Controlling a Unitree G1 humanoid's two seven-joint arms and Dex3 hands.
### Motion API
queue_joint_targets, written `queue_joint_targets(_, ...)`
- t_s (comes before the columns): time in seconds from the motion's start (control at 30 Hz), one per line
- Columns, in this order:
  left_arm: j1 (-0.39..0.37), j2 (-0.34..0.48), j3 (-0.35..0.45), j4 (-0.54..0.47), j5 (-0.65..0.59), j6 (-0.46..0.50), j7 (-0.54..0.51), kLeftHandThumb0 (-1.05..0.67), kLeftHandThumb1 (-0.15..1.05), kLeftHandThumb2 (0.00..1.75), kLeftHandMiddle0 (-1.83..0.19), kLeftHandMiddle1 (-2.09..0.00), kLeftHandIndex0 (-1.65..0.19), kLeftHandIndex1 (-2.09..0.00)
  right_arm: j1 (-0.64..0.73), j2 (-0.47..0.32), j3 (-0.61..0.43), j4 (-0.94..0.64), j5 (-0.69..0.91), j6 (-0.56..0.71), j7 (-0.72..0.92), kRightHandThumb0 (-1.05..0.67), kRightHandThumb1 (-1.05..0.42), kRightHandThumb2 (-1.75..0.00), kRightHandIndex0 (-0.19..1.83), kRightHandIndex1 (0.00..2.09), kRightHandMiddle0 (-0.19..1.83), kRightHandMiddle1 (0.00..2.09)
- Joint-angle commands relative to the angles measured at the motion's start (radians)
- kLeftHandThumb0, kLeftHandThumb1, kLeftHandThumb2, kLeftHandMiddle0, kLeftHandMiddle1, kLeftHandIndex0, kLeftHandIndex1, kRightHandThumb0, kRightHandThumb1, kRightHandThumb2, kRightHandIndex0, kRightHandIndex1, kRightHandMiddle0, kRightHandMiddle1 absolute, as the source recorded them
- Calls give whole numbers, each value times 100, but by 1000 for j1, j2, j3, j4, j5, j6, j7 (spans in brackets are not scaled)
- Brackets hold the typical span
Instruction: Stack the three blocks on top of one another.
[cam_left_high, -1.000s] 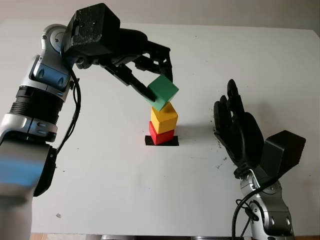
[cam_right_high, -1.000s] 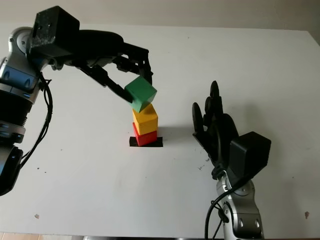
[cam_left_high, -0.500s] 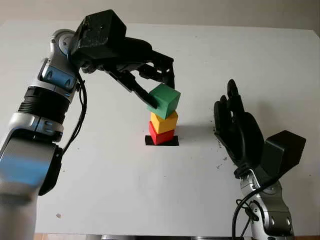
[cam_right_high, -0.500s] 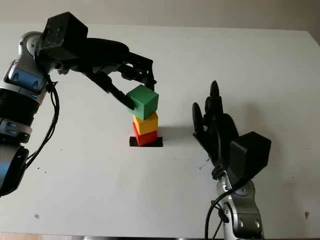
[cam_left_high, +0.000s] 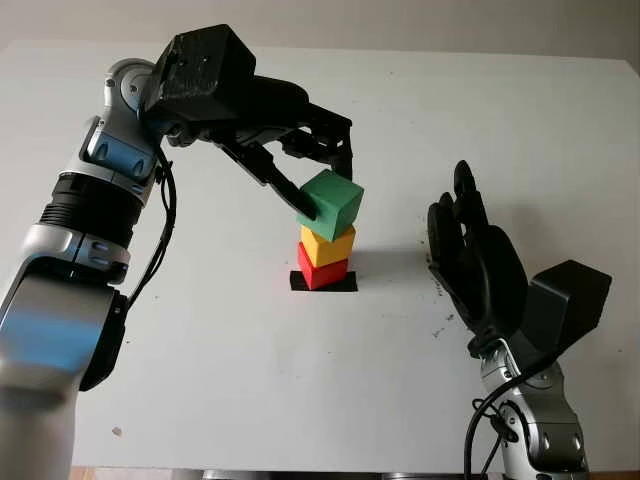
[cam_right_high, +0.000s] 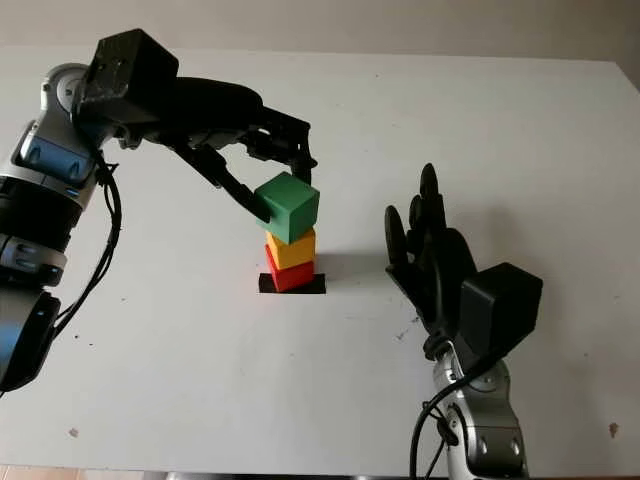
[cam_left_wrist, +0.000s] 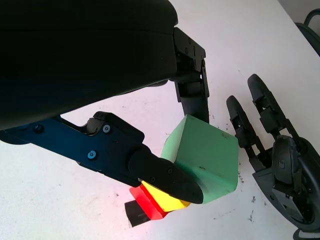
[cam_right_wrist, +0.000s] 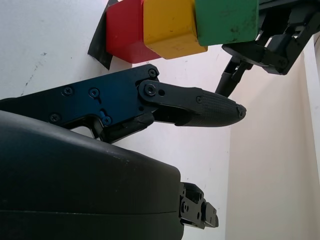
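Your left hand (cam_left_high: 322, 185) has its fingers clamped on the green cube-shaped block (cam_left_high: 331, 203), holding it flat on top of the yellow cube block (cam_left_high: 328, 244), which sits on the red cube block (cam_left_high: 322, 271) mid-worktop. The blocks look light, rigid and smooth, so grip opposite flat faces. Your right hand (cam_left_high: 478, 262) is open, to the right of the stack.

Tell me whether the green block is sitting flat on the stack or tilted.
Flat. The green block sits slightly turned over the yellow block, no corner raised, gripped by the left robot hand. It touches the yellow block.
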Motion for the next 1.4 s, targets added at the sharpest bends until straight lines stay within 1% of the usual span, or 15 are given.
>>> queue_joint_targets(0.0,-17,4,-4,-14,2,-7,-2,-46,96,5,-11,-4,-32,-122,6,-8,-7,-8,-2,2,-3,-67,-105,-55,-19,0,-19,0)
queue_joint_targets(0.23,-12,16,-9,-15,13,-42,-4,-54,92,4,-11,-4,-27,-118,8,-7,-7,-15,2,9,-4,-66,-105,-55,-19,0,-19,0)
queue_joint_targets(0.33,-17,18,-11,-18,18,-20,-12,-57,90,4,-11,-5,-28,-115,6,-8,-9,-6,5,-2,1,-66,-105,-54,-19,0,-19,0)
queue_joint_targets(0.47,-12,23,-12,-30,26,-29,-13,-59,88,5,-11,-5,-31,-112,5,-8,-12,-1,10,-8,8,-65,-105,-54,-19,0,-19,0)
queue_joint_targets(0.57,-9,26,-12,-37,24,-14,-24,-60,87,5,-10,-4,-29,-107,4,-9,-11,-3,4,-5,7,-66,-105,-55,-19,0,-19,0)
queue_joint_targets(0.63,-6,32,-11,-53,25,-1,-32,-59,86,5,-8,-4,-26,-99,5,-9,-11,-2,6,-7,9,-65,-105,-55,-19,0,-19,0)
queue_joint_targets(0.73,3,45,-7,-71,21,-15,-43,-58,87,5,-7,-4,-23,-89,5,-9,-12,-1,5,-7,9,-65,-105,-55,-19,0,-19,0)
queue_joint_targets(0.97,17,82,-6,-107,18,-64,-56,-63,91,6,5,-5,-16,-41,5,-5,-14,0,4,-8,7,-66,-105,-54,-19,0,-19,0)
queue_joint_targets(1.0,21,86,1,-113,8,-63,-57,-64,92,6,8,-4,-10,-32,4,-5,-14,2,8,-12,11,-65,-105,-55,-19,0,-19,0)
queue_joint_targets(1.07,25,90,9,-121,-5,-59,-56,-65,92,6,11,-4,-3,-25,4,-6,-15,5,12,-16,17,-65,-105,-55,-19,0,-19,0)
queue_joint_targets(1.2,52,104,59,-152,-45,-41,-6,-61,86,4,18,-1,16,-10,6,-9,-16,-1,9,-2,18,-66,-105,-55,-19,0,-19,0)
queue_joint_targets(1.27,60,107,84,-161,-67,-8,14,-63,86,4,19,0,18,-4,5,-9,-15,-2,6,2,15,-66,-105,-55,-19,0,-19,0)
queue_joint_targets(1.37,99,128,149,-208,-95,69,99,-79,88,6,19,0,19,0,7,-9,-14,-2,9,-3,21,-66,-105,-55,-19,0,-19,0)
